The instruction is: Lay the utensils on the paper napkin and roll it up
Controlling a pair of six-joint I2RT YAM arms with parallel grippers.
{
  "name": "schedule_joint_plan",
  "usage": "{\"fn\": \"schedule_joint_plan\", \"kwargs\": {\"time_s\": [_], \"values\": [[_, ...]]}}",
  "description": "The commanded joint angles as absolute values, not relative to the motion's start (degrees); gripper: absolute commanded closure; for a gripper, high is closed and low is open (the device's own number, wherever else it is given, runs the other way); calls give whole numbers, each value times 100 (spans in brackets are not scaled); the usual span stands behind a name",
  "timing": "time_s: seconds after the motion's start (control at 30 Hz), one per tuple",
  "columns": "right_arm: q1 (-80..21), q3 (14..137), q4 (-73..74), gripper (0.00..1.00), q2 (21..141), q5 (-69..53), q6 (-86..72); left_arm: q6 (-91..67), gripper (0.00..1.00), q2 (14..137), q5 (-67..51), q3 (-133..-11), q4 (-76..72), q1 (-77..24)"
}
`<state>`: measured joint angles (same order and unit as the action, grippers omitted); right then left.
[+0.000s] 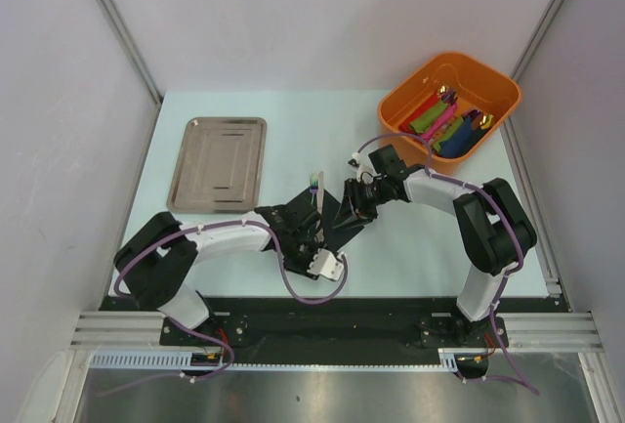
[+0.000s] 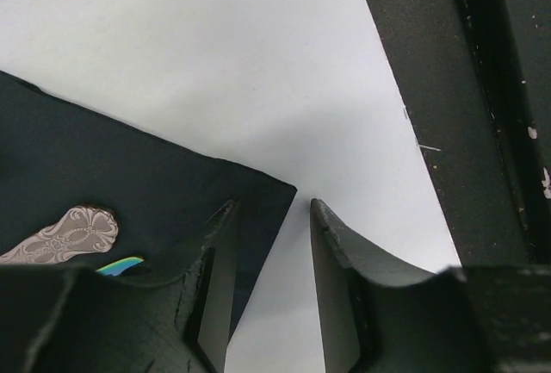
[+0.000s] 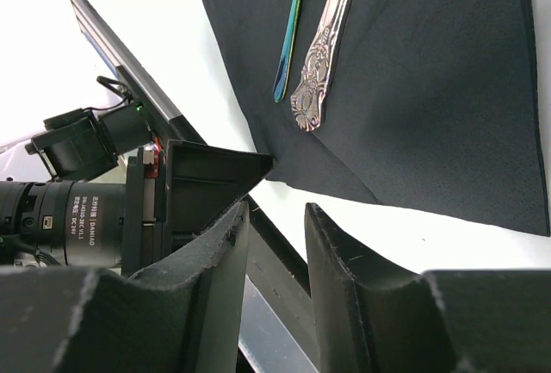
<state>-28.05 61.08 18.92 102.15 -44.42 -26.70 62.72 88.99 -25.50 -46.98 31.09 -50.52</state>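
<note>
Two tools low over worktop point(image 1: 410, 247), both released, nothing between fingers. Left tool point(image 2: 271, 208) at corner of black napkin point(image 2: 129, 162): one finger over paper, other over bare worktop. Right tool point(image 3: 275, 214) just off napkin's edge. Utensils point(image 3: 320, 63) lie side by side on napkin, fork tines point(image 1: 314, 181) poking past far edge. Farther back: steel tray point(image 1: 217, 162) left, orange bin point(image 1: 393, 107) of coloured rolls point(image 1: 439, 122) right.
</note>
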Motion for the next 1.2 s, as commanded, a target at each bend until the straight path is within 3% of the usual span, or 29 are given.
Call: {"fn": "schedule_joint_plan", "kwargs": {"time_s": [0.0,0.3,0.4,0.6,1.17], "values": [[-2777,6170,1837,62,10151,-4509,-2584,6144,58,9070,-2558,-4931,3146,-5098],[-2742,6170,1837,63,10151,-4526,-2619,6012,68,9307,-2566,-5106,3261,-5115],[-2733,6161,1837,63,10151,-4535,-2610,5994,75,9378,-2531,-5115,3234,-5115],[-2725,6135,1811,64,10116,-4553,-2602,6021,100,9238,-2663,-5133,3260,-5080],[-2742,5950,1749,63,10002,-4561,-2619,5581,100,9439,-3234,-6126,3375,-4184]]}}
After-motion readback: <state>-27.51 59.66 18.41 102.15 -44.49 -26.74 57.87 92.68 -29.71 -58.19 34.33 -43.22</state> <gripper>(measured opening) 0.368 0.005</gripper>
